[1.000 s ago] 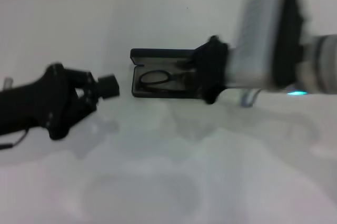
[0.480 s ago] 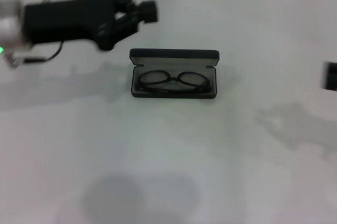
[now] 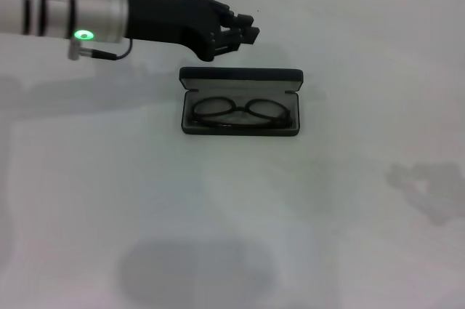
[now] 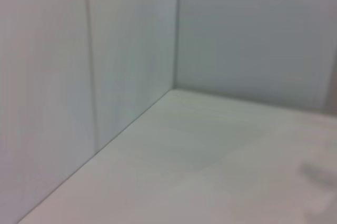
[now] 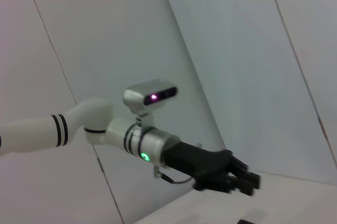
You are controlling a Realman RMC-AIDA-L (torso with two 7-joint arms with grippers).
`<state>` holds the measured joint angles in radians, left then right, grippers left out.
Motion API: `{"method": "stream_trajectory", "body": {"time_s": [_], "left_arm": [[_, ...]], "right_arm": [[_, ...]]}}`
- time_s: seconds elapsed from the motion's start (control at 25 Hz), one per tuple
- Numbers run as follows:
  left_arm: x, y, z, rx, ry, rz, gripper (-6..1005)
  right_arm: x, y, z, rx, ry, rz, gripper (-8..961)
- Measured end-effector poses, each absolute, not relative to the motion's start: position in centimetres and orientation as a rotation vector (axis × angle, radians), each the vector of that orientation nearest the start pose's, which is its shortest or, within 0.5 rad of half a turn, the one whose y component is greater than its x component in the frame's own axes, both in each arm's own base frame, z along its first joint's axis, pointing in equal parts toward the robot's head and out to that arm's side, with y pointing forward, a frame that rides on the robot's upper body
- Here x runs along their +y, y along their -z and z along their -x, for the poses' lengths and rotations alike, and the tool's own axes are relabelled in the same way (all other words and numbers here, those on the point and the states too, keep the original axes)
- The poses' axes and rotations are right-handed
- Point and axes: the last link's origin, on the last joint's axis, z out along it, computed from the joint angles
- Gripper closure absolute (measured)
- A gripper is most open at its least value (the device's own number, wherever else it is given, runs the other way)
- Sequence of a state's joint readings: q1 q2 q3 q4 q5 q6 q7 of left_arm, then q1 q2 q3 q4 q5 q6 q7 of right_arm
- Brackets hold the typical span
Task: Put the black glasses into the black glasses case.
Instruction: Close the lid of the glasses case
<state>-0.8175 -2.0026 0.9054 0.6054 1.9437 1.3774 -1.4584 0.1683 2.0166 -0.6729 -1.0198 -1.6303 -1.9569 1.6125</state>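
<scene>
The right arm is gone from view; the black glasses [image 3: 241,113] lie inside the open black glasses case [image 3: 240,102]. The left pincer [image 3: 243,33], closed and empty, has moved behind the case.

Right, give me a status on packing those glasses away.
Done: the black glasses lie folded inside the open black glasses case on the table. In hand: nothing. The left gripper hovers just behind the case lid, jaws shut and empty; the right gripper is out of the head view. Left: the placement itself looks complete; the lid stands upright, so closing it may be the only step remaining, if wanted.
</scene>
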Motion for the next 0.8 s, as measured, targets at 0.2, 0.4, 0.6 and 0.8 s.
{"method": "stream_trajectory", "body": {"time_s": [0.2,0.4,0.6,0.8], "left_arm": [[41.7,2.2,17.4,-0.308,0.380,2.806,814],[41.7,3.5,17.7,-0.311,0.306,2.800,808],[41.6,3.9,18.0,-0.328,0.288,2.805,809],[41.5,4.2,18.4,-0.340,0.268,2.801,810]], "right_arm": [[23.8,-10.0,-28.5,0.662,-1.062,2.586,752],[24.4,-9.4,-28.5,0.678,-1.037,2.600,747],[25.0,-8.9,-28.5,0.673,-1.028,2.605,741],[25.4,-8.5,-28.6,0.664,-1.035,2.598,736]]}}
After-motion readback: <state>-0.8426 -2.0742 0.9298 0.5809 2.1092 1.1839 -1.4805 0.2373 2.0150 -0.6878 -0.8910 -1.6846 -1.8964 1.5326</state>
